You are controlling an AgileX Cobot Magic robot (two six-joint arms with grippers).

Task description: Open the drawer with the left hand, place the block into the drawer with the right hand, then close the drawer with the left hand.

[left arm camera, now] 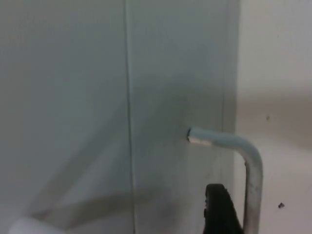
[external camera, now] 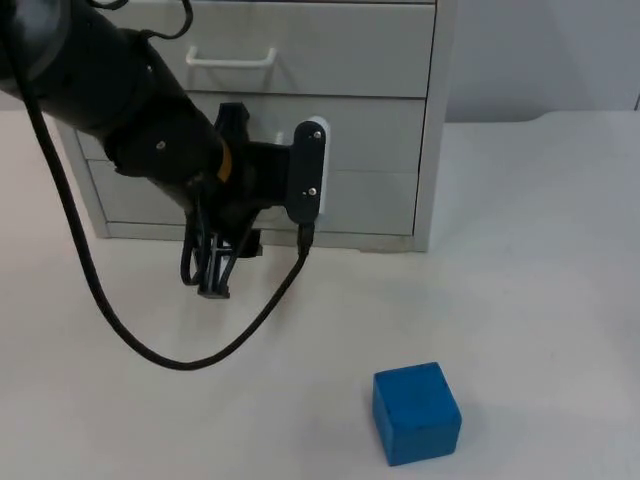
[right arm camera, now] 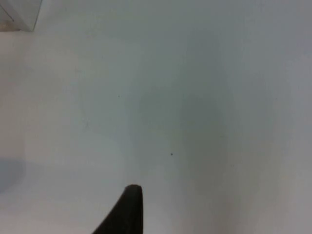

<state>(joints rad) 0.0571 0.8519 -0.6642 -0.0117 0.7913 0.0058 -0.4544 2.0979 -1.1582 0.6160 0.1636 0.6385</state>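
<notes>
the drawer (external camera: 255, 165) is shut, the left gripper (external camera: 215, 270) is up against its front by the handle (left arm camera: 234, 146), grip unclear, and the blue block (external camera: 416, 412) waits on the table (external camera: 540, 300), so every step remains.

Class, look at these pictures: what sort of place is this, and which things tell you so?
Probably a robot test bench: a bare white table top, a small grey drawer cabinet, one blue foam cube.
</notes>
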